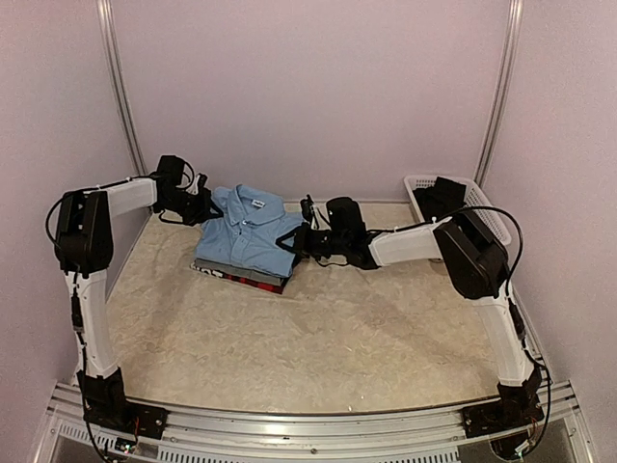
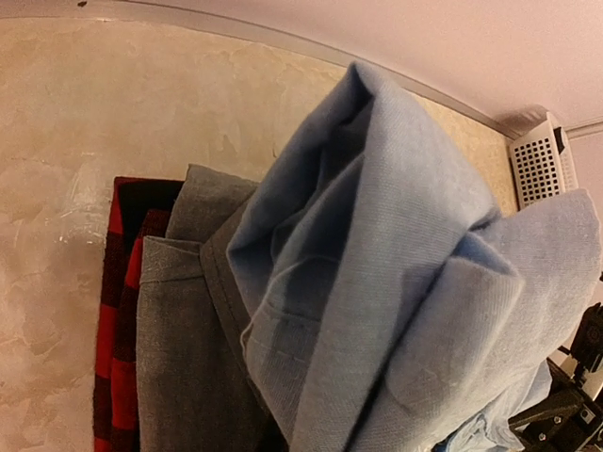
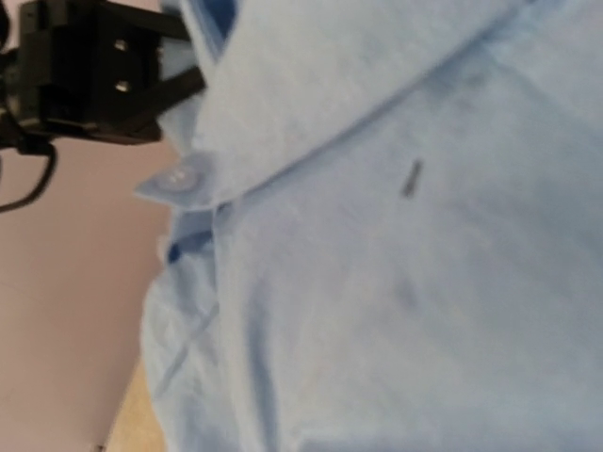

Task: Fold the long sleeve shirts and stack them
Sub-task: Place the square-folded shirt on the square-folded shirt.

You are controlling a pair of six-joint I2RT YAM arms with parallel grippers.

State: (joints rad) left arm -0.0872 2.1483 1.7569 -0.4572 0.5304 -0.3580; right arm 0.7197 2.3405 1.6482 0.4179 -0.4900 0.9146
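Toward the upper left of the top view, the three shirts lay in one pile on the table [image 1: 318, 338]: the red-and-black plaid shirt [image 1: 253, 282] at the bottom, the grey shirt [image 1: 224, 267] over it, and the light blue shirt [image 1: 246, 230] on top with its collar showing.

The left gripper [image 1: 204, 207] sat at the blue shirt's left edge. Its jaws were together, and the left wrist view was filled with bunched blue cloth drawn up toward the lens, so it looked clamped on that shirt. The right gripper [image 1: 297, 241] met the shirt's right edge, jaws likewise together. Its fingers were buried under blue fabric in its own view, so a pinch on the edge seemed likely but was not plainly shown.

The risks lay mostly in the release. If one arm pulled away with cloth caught between its fingers, the fold could drag open or the blue shirt could slide off the grey one. Uneven pulling from the two sides could skew the pile, whose plaid layer already stuck out at the lower edge. A low retreat might also snag the collar. The white basket [image 1: 416, 182] in the upper right stood well apart and posed little threat.
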